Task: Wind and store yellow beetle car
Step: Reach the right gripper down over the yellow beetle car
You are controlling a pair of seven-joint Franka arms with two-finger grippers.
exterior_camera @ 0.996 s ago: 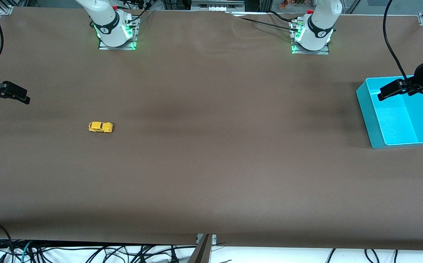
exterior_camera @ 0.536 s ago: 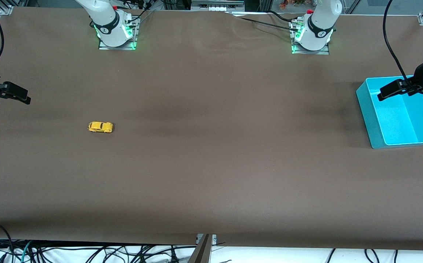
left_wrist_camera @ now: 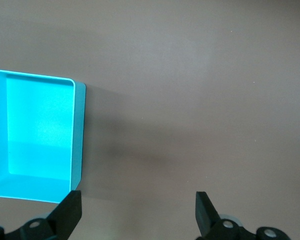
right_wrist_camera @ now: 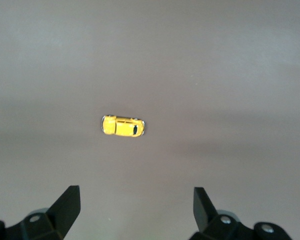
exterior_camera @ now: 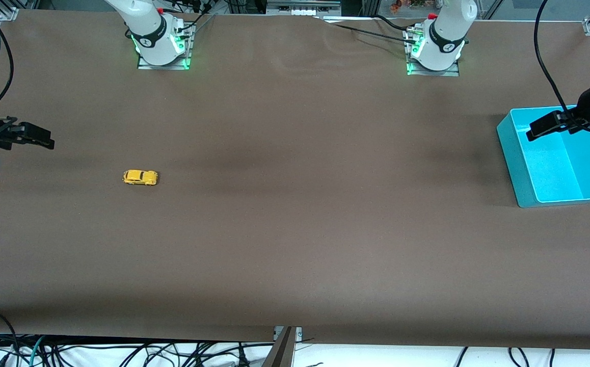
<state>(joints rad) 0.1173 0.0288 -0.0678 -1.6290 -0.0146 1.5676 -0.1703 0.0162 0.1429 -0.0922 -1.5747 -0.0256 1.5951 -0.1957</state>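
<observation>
The yellow beetle car (exterior_camera: 140, 177) stands alone on the brown table toward the right arm's end; it also shows in the right wrist view (right_wrist_camera: 122, 126). My right gripper (exterior_camera: 37, 138) is open and empty, up in the air at the table's edge at the right arm's end, apart from the car. The cyan bin (exterior_camera: 555, 155) stands empty at the left arm's end and shows in the left wrist view (left_wrist_camera: 35, 135). My left gripper (exterior_camera: 542, 127) is open and empty, over the bin's rim.
The two arm bases (exterior_camera: 160, 43) (exterior_camera: 435, 48) stand along the table's edge farthest from the front camera. Cables hang off the table's near edge. The brown table (exterior_camera: 300, 204) lies bare between the car and the bin.
My right gripper has moved a little toward the car, in from the table's edge. The left gripper, the car and the bin have not moved.
</observation>
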